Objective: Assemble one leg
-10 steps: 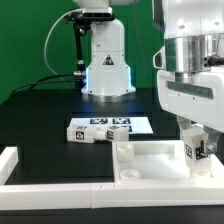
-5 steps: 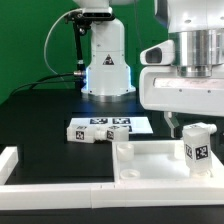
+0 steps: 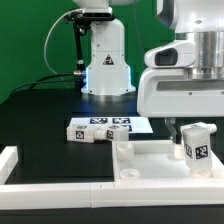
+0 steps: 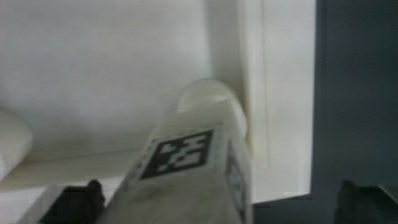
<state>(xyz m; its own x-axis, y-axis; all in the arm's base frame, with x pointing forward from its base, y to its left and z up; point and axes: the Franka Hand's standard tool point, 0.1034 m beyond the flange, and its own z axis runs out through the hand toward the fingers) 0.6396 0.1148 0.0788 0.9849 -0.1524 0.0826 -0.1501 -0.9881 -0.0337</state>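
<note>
One leg point(image 3: 196, 150), a short white post with a black-and-white tag, stands upright on the right corner of the large flat white panel point(image 3: 150, 163). My gripper point(image 3: 186, 122) hangs just above it, open, its fingers apart from the post. In the wrist view the leg point(image 4: 192, 150) rises between my two dark fingertips point(image 4: 80, 205), which stand wide on either side; the gripper point(image 4: 224, 206) holds nothing. Empty round sockets are at the panel's left corners. Two more legs point(image 3: 88, 132) lie by the marker board point(image 3: 135, 122).
A raised white border point(image 3: 20, 165) runs along the front and left of the black table. The robot's base point(image 3: 105, 65) stands at the back, with cables to its left. A green backdrop is behind.
My gripper was low around the standing leg one second ago. It has opened and let the leg go; the leg stays upright in place.
</note>
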